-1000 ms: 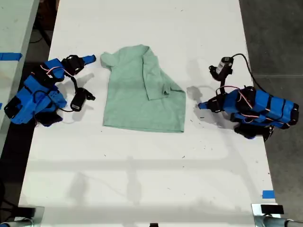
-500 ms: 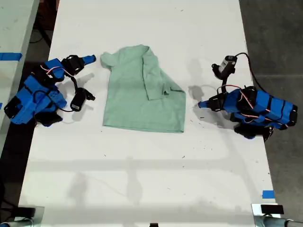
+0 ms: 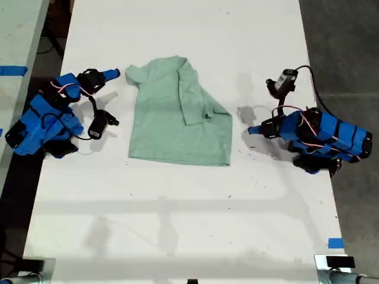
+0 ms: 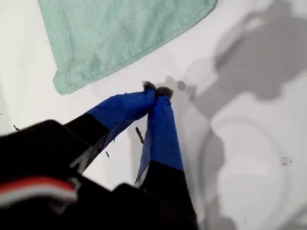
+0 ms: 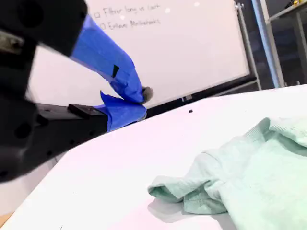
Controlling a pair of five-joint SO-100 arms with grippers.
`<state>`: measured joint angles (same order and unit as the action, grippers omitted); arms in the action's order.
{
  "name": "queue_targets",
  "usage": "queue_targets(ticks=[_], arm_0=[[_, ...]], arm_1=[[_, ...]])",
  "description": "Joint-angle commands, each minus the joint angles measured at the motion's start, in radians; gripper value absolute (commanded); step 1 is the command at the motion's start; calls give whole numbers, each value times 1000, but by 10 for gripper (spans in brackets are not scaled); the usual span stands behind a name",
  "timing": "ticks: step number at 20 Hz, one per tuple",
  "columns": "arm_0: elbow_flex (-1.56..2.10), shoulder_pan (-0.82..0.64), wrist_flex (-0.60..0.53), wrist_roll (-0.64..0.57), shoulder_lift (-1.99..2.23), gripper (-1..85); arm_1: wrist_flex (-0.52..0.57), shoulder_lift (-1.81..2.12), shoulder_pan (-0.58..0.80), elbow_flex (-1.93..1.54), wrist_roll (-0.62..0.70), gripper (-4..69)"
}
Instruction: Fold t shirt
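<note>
Shirt partly folded, both arms off the cloth

The t shirt [image 3: 177,115] lay mid-table, long axis running up-down in the exterior view, one sleeve turned in. Our first gripper [image 4: 156,91], fingers clenched on nothing, sat near the hem corner on that view's right; our second gripper [image 5: 139,98], likewise clenched empty, sat by the sleeve [image 5: 184,191] on its left. Layers under the fold stayed hidden.

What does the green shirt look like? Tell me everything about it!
The t shirt is plain pale mint-green soft cloth with no print. It lies flat on the white table, between the two arms. One sleeve is folded in over its body; the other sticks out toward the exterior view's left. Nothing grips it: only the table touches it.
</note>
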<state>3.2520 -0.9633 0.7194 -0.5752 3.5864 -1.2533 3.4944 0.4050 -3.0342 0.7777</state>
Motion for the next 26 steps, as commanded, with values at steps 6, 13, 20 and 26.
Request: queue_targets(ticks=[6,13,20,26], arm_0=[[37,0,-15,-2,9,-3],[37,0,-12,17,9,-3],[38,-9,-2,11,9,-3],[38,-11,23,52,9,-3]], arm_1=[[51,11,17,-54,-46,-2],[0,11,46,-44,-35,-2],[-72,11,103,-48,-141,3],[-71,11,107,-51,-158,3]])
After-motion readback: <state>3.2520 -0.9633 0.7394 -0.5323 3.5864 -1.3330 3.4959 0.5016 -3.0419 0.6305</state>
